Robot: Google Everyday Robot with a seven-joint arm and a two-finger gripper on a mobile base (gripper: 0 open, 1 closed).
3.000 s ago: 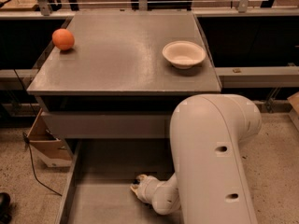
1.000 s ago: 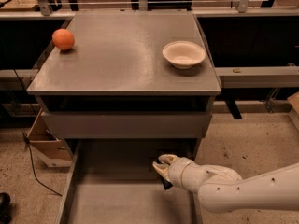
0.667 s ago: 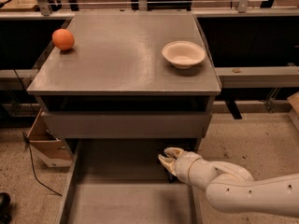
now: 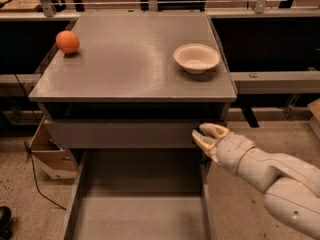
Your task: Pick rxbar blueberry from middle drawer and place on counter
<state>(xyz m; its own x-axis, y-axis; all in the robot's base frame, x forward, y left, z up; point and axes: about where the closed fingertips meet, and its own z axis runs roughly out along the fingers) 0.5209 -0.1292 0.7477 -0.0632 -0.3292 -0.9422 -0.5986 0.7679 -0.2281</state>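
My gripper [image 4: 206, 136] hangs at the right front corner of the cabinet, above the right wall of the open middle drawer [image 4: 140, 211] and just below the counter [image 4: 130, 59]. It is shut on the rxbar blueberry [image 4: 202, 134], of which only a thin dark sliver shows between the pale fingers. The drawer's grey floor is bare. My white arm [image 4: 270, 176] comes in from the lower right.
An orange ball [image 4: 67, 42] sits at the counter's back left and a white bowl [image 4: 196, 57] at its back right. A plain grey drawer front [image 4: 120, 133] is above the open drawer. A cardboard box [image 4: 47, 155] stands on the floor at the left.
My gripper has risen out of the drawer and moved right and up, from the drawer floor to the cabinet's right front corner. The arm has swung out to the right.
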